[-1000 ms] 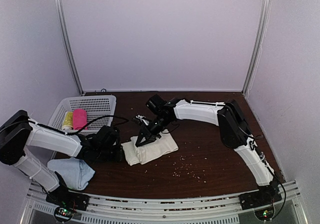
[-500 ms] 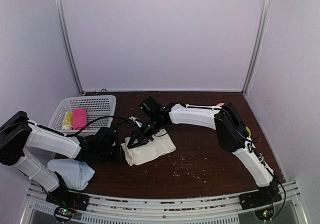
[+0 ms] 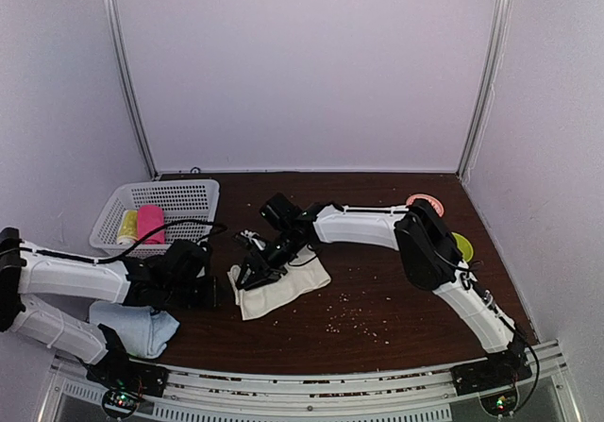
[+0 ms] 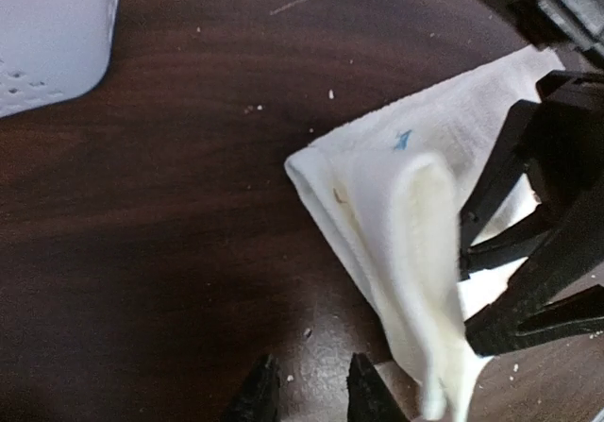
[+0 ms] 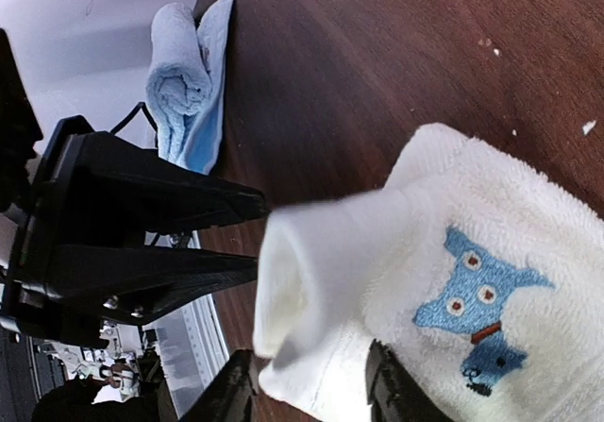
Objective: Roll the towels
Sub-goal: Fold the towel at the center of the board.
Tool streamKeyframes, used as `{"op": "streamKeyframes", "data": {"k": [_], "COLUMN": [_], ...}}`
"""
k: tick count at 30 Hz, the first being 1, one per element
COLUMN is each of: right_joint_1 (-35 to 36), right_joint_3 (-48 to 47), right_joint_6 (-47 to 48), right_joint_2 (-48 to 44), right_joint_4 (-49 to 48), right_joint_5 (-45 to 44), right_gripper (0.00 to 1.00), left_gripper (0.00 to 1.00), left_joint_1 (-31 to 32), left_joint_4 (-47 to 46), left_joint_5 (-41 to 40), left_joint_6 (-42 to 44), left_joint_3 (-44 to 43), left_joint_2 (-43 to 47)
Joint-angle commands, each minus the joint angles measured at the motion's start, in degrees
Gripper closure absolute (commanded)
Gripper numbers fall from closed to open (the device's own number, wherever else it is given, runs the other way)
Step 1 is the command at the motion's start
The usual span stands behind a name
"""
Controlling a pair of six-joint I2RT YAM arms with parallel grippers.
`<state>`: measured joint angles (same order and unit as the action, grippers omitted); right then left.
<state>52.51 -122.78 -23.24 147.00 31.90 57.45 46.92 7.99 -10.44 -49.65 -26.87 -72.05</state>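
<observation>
The towels are both lying on the dark, smooth wooden table [image 3: 415,290], the cream-white towel [image 3: 283,288] near its middle and the pale blue towel [image 3: 142,326] bunched loosely at the near edge by the left arm's base, well apart from it. The cream-white towel, a thick, springy terry piece, is sitting with the end toward the left arm turned up into a plump fold. The right gripper [image 5: 311,396] is straddling that fold with its fingers standing apart, and the pile is looking puffy rather than pinched. The left gripper [image 4: 310,398] is hovering just beside the towel's corner, its fingers narrowly parted and holding nothing. Doing this step well is probably coming down to tucking the first turn tight and even across the width, since terry is likely springing open on slick wood. A small blue embroidered animal [image 5: 477,299] is showing on the nap.
</observation>
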Motion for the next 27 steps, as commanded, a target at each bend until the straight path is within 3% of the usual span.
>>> {"op": "streamKeyframes", "data": {"k": [1,7,15,20,27], "right_joint_1": [-1.75,-6.42,-11.66,-12.88,-14.0], "right_joint_3": [-0.58,2.88,5.71,9.74,14.68], "right_joint_6": [3.45,9.8,26.12,27.68,28.77], "right_joint_2": [-6.47,-11.62,-11.94,-11.74,-11.81], "right_joint_4": [1.75,5.36,11.96,9.46,7.76], "right_joint_5": [0.77,-1.63,-16.84,-21.34,-26.7], "right_gripper": [0.57,0.58,0.72,0.74,0.77], "left_gripper": [0.74,0.74,0.84,0.95,0.99], "left_joint_1": [0.04,0.02,0.04,0.03,-1.56], "left_joint_4": [7.27,7.36,5.36,9.23,12.05], "left_joint_5": [-2.45,-2.55,3.17,1.39,-2.25], "left_joint_6": [-0.37,5.59,10.79,10.81,12.16], "left_joint_3": [-1.34,-6.61,-16.78,-19.86,-21.48], "left_joint_2": [7.8,8.72,-6.58,-13.87,-19.04]}}
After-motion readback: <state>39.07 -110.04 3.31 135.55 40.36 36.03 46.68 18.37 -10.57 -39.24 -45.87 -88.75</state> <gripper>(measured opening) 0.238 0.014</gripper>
